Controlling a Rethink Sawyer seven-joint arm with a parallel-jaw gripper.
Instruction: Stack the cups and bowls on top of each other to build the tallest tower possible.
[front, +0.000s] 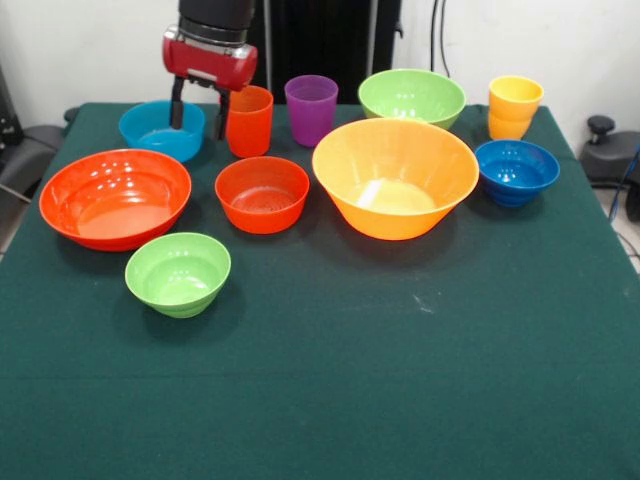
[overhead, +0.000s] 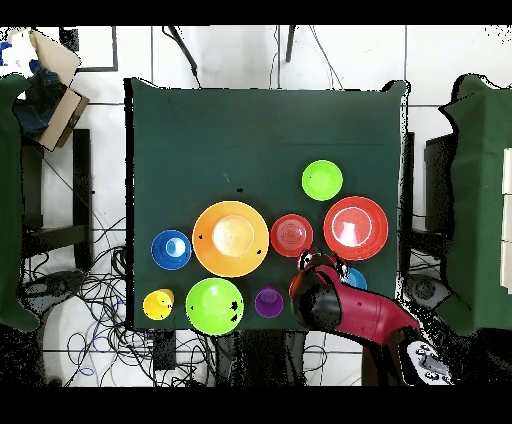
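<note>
Red-and-black gripper (front: 200, 112) hanging at the far left of the green table (front: 330, 380), between the light blue bowl (front: 160, 129) and the orange-red cup (front: 249, 120). Jaws spread, two dark fingers (front: 177, 106) pointing down: one over the blue bowl's right rim, the other just beside the cup's left wall. Nothing pinched between them; whether either finger touches is not clear. Cup upright, open end up, to the right of the jaws.

Along the far edge, further right: purple cup (front: 311, 108), large light green bowl (front: 411, 97), yellow stepped cup (front: 514, 107). In the middle row, left to right: large red-orange bowl (front: 115, 197), medium red-orange bowl (front: 262, 193), large yellow-orange bowl (front: 395, 177), dark blue bowl (front: 516, 171). Small light green bowl (front: 178, 272) nearest the camera, alone, near-right of the big red bowl. All pieces standing apart, open side up, none nested in another.

From overhead, arm (overhead: 355, 308) covering most of the blue bowl and the orange-red cup, with only a sliver of blue (overhead: 356, 277) showing beside it.
</note>
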